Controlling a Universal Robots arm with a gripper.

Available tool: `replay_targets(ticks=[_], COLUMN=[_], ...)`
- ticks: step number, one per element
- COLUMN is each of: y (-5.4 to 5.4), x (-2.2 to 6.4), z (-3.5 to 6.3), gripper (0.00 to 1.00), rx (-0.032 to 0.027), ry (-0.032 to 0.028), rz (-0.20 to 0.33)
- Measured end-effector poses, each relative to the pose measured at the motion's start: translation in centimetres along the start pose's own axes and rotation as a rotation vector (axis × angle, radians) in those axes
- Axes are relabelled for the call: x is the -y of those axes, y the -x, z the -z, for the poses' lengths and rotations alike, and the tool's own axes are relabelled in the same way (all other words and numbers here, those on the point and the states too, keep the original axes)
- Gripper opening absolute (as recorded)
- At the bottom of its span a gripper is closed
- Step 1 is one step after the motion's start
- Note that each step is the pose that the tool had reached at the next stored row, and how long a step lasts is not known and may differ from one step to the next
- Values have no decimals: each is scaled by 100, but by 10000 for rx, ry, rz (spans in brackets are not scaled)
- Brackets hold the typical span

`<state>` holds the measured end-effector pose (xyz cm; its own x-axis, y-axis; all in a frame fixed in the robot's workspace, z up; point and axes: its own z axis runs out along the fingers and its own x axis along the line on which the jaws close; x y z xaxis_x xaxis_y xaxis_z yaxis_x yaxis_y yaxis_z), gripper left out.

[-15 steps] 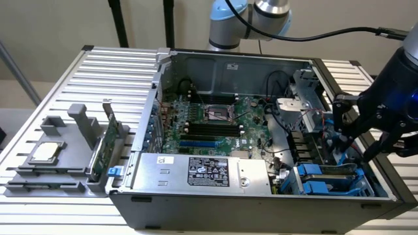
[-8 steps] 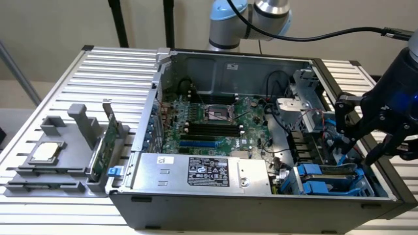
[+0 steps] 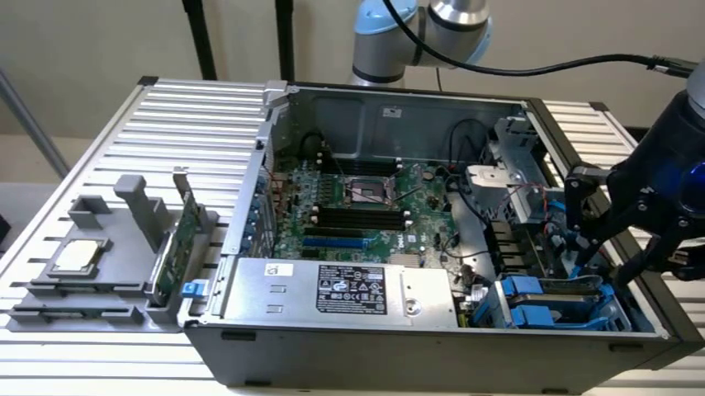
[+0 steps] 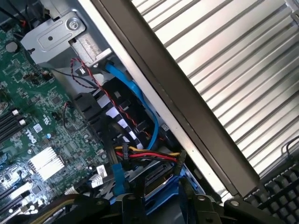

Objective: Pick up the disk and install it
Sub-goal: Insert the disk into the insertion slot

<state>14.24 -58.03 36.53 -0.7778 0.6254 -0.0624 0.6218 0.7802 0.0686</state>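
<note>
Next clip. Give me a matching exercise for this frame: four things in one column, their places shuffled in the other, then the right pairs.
Things
1. square chip
2. green circuit card
3. blue carrier frame
4. labelled metal box

Places
a. inside the case, near corner on the exterior view's right
b. lying flat on the grey fixture outside the case
c. standing on edge in the grey fixture
d. inside the case, along its near wall

Pairs: 1-b, 2-c, 3-a, 4-d
</note>
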Motion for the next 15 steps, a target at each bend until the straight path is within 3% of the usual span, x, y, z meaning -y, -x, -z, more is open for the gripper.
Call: replay_targets(ticks=[7,15], y=[6,110], x=[0,-82], z=[-77,-98], gripper=[42,42], rx=[50,68], ry=[-45,-62], rz=[-726,-989])
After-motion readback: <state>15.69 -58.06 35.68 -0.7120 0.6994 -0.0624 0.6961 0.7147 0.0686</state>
